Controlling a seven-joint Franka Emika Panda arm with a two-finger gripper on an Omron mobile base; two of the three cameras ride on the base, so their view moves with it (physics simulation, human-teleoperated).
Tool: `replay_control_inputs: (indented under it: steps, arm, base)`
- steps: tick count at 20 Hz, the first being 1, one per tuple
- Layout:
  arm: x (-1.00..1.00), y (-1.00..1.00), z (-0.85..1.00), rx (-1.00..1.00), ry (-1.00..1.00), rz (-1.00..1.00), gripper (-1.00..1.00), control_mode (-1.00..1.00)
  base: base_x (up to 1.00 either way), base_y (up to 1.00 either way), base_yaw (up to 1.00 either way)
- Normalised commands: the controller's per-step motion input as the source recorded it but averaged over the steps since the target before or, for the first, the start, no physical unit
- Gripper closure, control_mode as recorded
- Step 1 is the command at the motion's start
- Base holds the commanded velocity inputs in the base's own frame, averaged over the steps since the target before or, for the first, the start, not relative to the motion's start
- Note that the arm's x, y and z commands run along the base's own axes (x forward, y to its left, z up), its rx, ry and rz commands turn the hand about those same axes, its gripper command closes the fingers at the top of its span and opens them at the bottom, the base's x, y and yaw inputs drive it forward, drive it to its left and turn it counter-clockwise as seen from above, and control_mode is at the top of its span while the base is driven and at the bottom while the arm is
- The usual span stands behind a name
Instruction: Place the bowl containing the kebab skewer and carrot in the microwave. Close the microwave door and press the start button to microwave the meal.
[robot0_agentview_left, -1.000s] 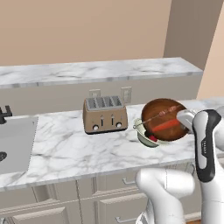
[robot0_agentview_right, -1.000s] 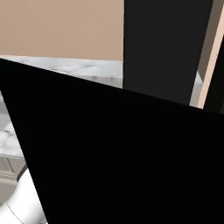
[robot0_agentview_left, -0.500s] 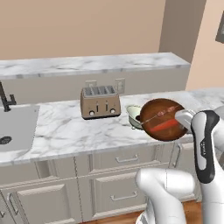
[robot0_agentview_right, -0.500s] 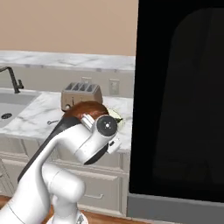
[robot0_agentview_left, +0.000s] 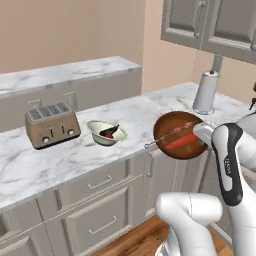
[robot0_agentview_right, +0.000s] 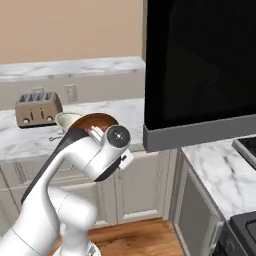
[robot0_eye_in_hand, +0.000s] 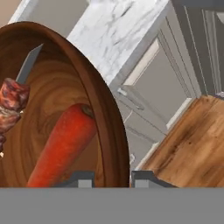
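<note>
End effector (robot0_eye_in_hand: 112, 178) clamped on the rim of the bowl (robot0_agentview_left: 181, 135), one finger inside and one outside, holding it in the air beyond the near edge of the surface (robot0_agentview_left: 60, 160). One carrot (robot0_eye_in_hand: 61, 148) and one kebab skewer (robot0_eye_in_hand: 13, 103) lie inside; the skewer is cut off at the hand view's left edge. One open microwave door (robot0_agentview_right: 200, 65) is visible; the microwave is out of view to the right.

Toaster (robot0_agentview_left: 51, 125), sm. pale bowl (robot0_agentview_left: 106, 133), prob. paper-towel roll (robot0_agentview_left: 205, 92) on counter (robot0_agentview_left: 60, 160).
</note>
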Motion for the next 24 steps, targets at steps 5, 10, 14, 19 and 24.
replay_control_inputs:
  steps: [5,10,14,19,24]
  arm:
    - [0.00,0.00,0.00,0.00,0.00,0.00,1.00,1.00]
    - [0.00,0.00,0.00,0.00,0.00,0.00,1.00,1.00]
    - [0.00,0.00,0.00,0.00,0.00,0.00,1.00,1.00]
    - [0.00,0.00,0.00,0.00,0.00,0.00,1.00,1.00]
    - [0.00,0.00,0.00,0.00,0.00,0.00,1.00,1.00]
  base:
    - [-0.90,0.12,-0.65]
    - [-1.00,0.43,-0.58]
    - [-0.91,0.51,-0.54]
    - [-0.27,-0.21,-0.58]
    - [-0.04,-0.46,-0.44]
